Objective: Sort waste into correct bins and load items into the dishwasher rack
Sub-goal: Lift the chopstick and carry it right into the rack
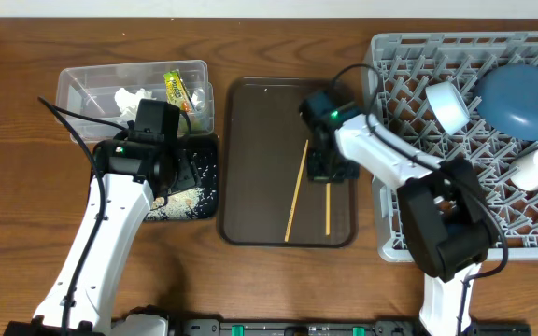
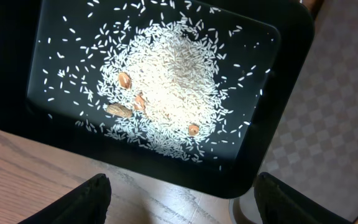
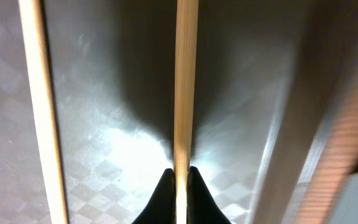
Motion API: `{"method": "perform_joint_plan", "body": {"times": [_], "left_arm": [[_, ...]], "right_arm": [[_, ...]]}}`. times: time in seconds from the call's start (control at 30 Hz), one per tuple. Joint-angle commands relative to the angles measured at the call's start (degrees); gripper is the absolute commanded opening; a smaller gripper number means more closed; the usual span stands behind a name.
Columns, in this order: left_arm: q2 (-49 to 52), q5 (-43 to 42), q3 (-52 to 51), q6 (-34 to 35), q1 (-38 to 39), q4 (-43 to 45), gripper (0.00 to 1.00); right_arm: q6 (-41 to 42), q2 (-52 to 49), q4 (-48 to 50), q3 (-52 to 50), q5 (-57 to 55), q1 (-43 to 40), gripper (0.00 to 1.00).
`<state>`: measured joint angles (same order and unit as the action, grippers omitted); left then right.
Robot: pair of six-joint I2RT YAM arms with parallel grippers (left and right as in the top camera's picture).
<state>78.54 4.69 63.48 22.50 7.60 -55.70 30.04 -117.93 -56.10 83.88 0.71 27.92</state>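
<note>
My right gripper [image 1: 328, 175] is shut on one wooden chopstick [image 3: 185, 87] over the brown tray [image 1: 250, 121]; the chopstick also shows in the overhead view [image 1: 328, 210]. A second chopstick [image 1: 296, 189] lies on the tray to its left [image 3: 39, 106]. My left gripper [image 2: 179, 202] is open and empty above the black tray [image 2: 17, 93], which holds the rice heap [image 2: 169, 81]. The clear tub [image 1: 87, 89] holds the white tissue [image 1: 129, 101] and the yellow-green wrapper [image 1: 176, 89]. The grey rack [image 1: 409, 238] holds the dark blue plate [image 1: 521, 98], a white cup [image 1: 448, 105] and a pinkish cup [image 1: 537, 168].
A few brown nut-like bits [image 2: 124, 79] lie in the rice. The brown tray's raised right rim [image 3: 291, 124] runs beside the held chopstick. The rack stands directly right of the tray. Bare wood table [image 1: 250, 289] lies in front.
</note>
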Motion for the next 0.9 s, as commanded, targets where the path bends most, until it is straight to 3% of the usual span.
{"method": "perform_joint_plan", "body": {"times": [0.0, 0.4, 0.87], "left_arm": [[-0.31, 0.31, 0.11, 0.35, -0.28, -0.17, 0.77], [-0.31, 0.31, 0.11, 0.35, -0.28, -0.17, 0.77], [-0.31, 0.31, 0.11, 0.37, -0.28, -0.15, 0.77]], "right_arm": [[-7.74, 4.79, -1.05, 4.15, 0.46, -2.08, 0.01], [-21.92, 19.5, -6.84, 5.46, 0.17, -12.63, 0.01], [-24.37, 13.25, -9.99, 4.39, 0.15, -19.65, 0.01]]}}
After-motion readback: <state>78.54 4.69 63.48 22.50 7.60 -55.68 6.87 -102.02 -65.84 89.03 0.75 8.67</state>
